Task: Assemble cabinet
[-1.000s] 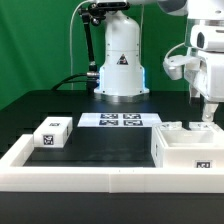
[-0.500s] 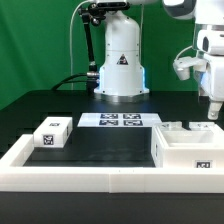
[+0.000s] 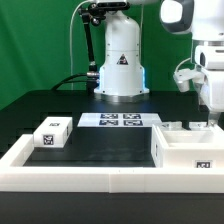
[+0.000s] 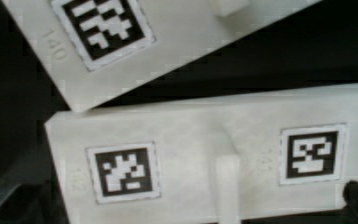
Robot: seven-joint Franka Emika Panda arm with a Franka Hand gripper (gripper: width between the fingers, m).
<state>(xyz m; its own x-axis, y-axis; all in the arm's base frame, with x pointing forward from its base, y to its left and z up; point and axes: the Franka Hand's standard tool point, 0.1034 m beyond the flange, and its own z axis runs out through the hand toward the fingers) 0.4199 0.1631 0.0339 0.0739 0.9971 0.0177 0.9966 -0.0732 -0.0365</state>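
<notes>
One arm is being used, and its gripper (image 3: 212, 112) is being held over the exterior view's right end of the table, just behind the cabinet (image 3: 186, 150). The jaws are being kept wide apart and nothing is being carried between them. The cabinet is being left at the exterior view's front right, close by the white rail (image 3: 90, 186), open side up, with a tag showing on its near face.

Step judged in hand: a pick is being lined up on the loose parts behind the cabinet. Two white tagged parts are being framed in the wrist view. One is a broad panel (image 4: 211, 140) bearing two tags and a raised rib; a second piece (image 4: 149, 60) is lying askew beside it. Whether they are touching cannot be told.

Next move, as judged: a descent is being called for, with the jaws centred across a graspable edge and closed only once clear of the neighbouring piece.

Containers: only the cabinet's cavity is being counted. No part is being seen inside it, though its floor is mostly hidden. A small tagged block (image 3: 52, 133) is being left well apart at the exterior view's left, beyond the marker board (image 3: 120, 120).
</notes>
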